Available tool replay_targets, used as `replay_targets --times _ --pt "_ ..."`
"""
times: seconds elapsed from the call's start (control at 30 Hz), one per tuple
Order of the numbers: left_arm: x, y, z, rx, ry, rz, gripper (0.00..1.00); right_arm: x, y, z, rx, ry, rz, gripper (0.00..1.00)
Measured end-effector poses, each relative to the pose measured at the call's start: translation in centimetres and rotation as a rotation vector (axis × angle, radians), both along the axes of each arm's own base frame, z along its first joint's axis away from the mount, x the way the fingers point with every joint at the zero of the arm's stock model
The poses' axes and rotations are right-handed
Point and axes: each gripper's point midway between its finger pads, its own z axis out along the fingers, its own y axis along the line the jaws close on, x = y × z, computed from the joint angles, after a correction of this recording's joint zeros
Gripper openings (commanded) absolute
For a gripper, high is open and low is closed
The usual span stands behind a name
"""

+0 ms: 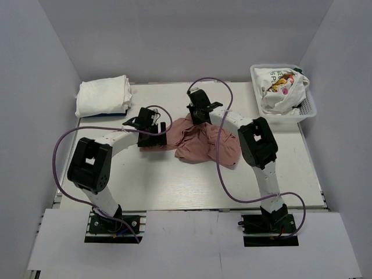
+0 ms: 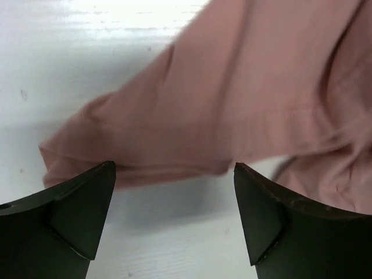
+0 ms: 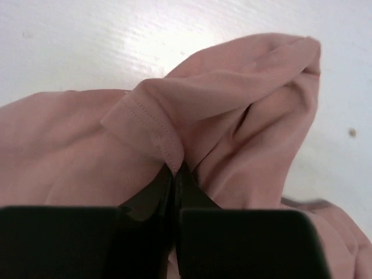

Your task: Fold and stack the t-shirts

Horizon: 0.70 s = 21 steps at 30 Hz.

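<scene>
Starting at the far-left corner of the table (image 1: 174,186): a stack of white t-shirts (image 1: 103,96), folded into a plump pad with soft rounded edges. Parked well apart from the working area, so most likely the finished pile.

Moving right, the left gripper (image 2: 174,165) hovers low over the near-left edge of the dusty-pink t-shirt (image 1: 200,145). Dark wedge-shaped fingers (image 2: 81,215) spread wide, nothing between them. Seems lined up on the hemmed edge just beyond the tips, probably for a second hold so the cloth can be pulled flat.

At mid-table lies the pink tee itself, unfolded and bunched into a low heap of rolls and creases. Matte cotton, limp, no print showing from any view.

On its far side, the right gripper (image 3: 176,171) — clamped shut on a stitched fold of the pink tee, with two rows of thread running along the hem right up to the pinch. Grips a thin edge rather than the bulk, presumably so the garment can be lifted and opened out.

At the far right stands a white plastic mesh basket (image 1: 290,121) with a rigid lattice wall. Holds a white t-shirt with colourful print (image 1: 279,87), slumped loosely inside — apparently waiting its turn.
</scene>
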Motion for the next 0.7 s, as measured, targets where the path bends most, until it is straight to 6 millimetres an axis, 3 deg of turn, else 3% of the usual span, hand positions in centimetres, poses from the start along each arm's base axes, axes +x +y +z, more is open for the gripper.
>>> replay_targets --times 0.13,0.17,0.27,0.33,0.47,0.57,0.67,0.7 --pt "0.9 -0.4 -0.4 0.004 0.003 -0.004 0.73 -1.9 -1.2 2.6 0.053 -0.040 -0.029 0.00" --pt "1.1 -0.4 -0.4 0.002 0.002 -0.005 0.60 -2.2 -1.4 3.5 0.069 -0.057 -0.032 0.00" --pt "1.5 -0.9 -0.2 -0.014 -0.002 -0.013 0.40 -2.9 -1.7 6.9 0.125 -0.115 -0.038 0.00" --pt "1.8 -1.2 -0.3 -0.022 0.000 -0.022 0.36 -2.9 -1.7 9.0 0.163 -0.159 -0.040 0.00" --pt "1.5 -1.6 -1.5 -0.030 0.032 -0.038 0.02 -3.4 -1.9 11.8 0.215 -0.217 -0.036 0.00" --pt "1.3 -1.7 -1.8 -0.035 0.044 -0.053 0.02 -3.9 -2.0 12.5 0.239 -0.227 -0.028 0.00" --pt "1.2 -1.9 -1.8 -0.043 0.047 -0.059 0.25 -4.2 -2.0 12.8 0.252 -0.227 -0.020 0.00" --pt "1.2 -1.9 -1.7 -0.042 0.046 -0.062 0.39 -4.3 -2.0 12.9 0.255 -0.227 -0.019 0.00"
